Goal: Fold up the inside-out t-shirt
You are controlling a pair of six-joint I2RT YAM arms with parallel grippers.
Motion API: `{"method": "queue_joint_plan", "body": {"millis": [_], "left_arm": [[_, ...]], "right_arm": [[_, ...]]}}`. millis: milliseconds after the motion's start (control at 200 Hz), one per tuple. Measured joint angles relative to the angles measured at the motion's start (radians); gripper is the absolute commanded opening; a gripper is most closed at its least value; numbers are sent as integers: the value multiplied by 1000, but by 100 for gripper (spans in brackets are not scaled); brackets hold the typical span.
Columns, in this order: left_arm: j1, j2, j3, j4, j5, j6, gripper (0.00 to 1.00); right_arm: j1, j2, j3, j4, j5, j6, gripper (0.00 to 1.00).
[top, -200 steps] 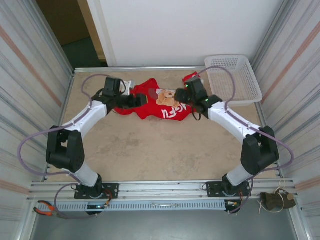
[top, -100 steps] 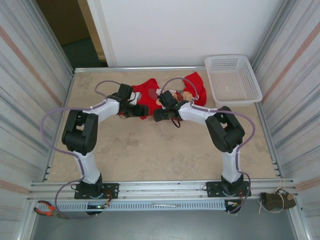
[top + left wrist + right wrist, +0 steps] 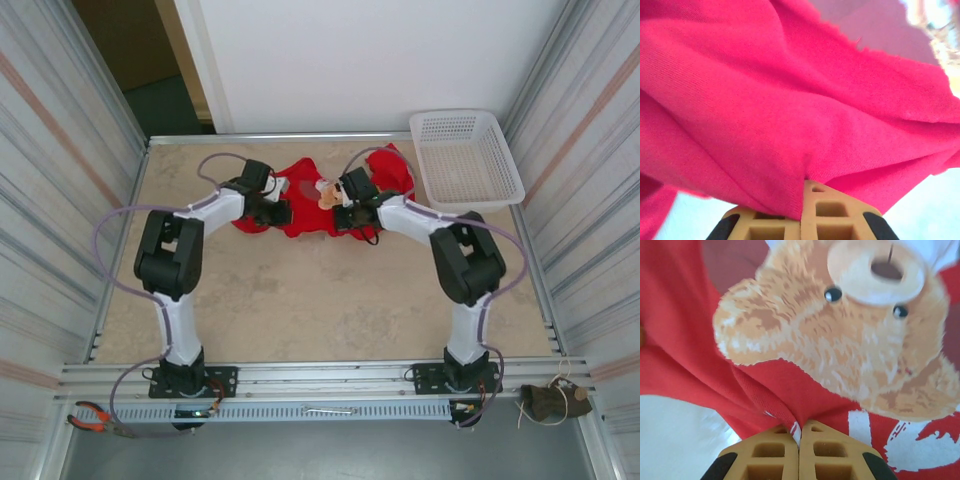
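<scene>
The inside-out t-shirt (image 3: 300,205) lies crumpled in a low heap near the far edge of the table (image 3: 300,300), roughly midway between its far corners. One lobe reaches toward the white mesh basket (image 3: 468,203) in the far right corner. The step in hand looks like the opening one: taking hold of the bunched cloth so it can be spread flat, since no fold can be laid on a heap.

At the left side of the heap, the left gripper (image 3: 802,192) has its jaws pressed together on a pinch of plain red fabric, which drapes over the fingertips. At the right side, the right gripper (image 3: 799,429) is clamped just as tight on a ridge of cloth just below the printed bear (image 3: 840,330).

The next move, as I judge it, calls for both arms to lift and draw apart, the left toward the left edge and the right toward the basket side. They need to move evenly, so that the shirt opens out rather than drags as a lump.

The overhead view gives the layout: both arms reaching in, the outline of the heap, and the basket near it. It cannot settle the grip. The wrist views do, showing cloth caught between closed fingers. The right one also brings the bear and white lettering close up, and the left one plain red folds.
</scene>
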Motion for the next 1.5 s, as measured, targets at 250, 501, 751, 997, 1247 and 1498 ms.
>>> {"method": "queue_joint_plan", "body": {"millis": [250, 501, 751, 997, 1247, 1498], "left_arm": [[-98, -436, -71, -75, 103, -59, 0], [-69, -412, -80, -61, 150, -114, 10], [20, -109, -25, -76, 89, -132, 60], [19, -283, -116, -16, 31, -169, 68], [-10, -425, -247, 19, -59, -232, 72], [-32, -429, -265, 29, -89, -253, 76]], "right_arm": [[-18, -388, -59, -135, -196, -57, 0], [-219, -260, -54, -108, -315, -32, 50], [-214, -128, -65, -113, -131, 72, 54], [45, -259, -104, -93, 40, 158, 73], [140, 69, 89, -83, 233, 196, 74], [111, 225, 158, -80, 233, 153, 0]]}}
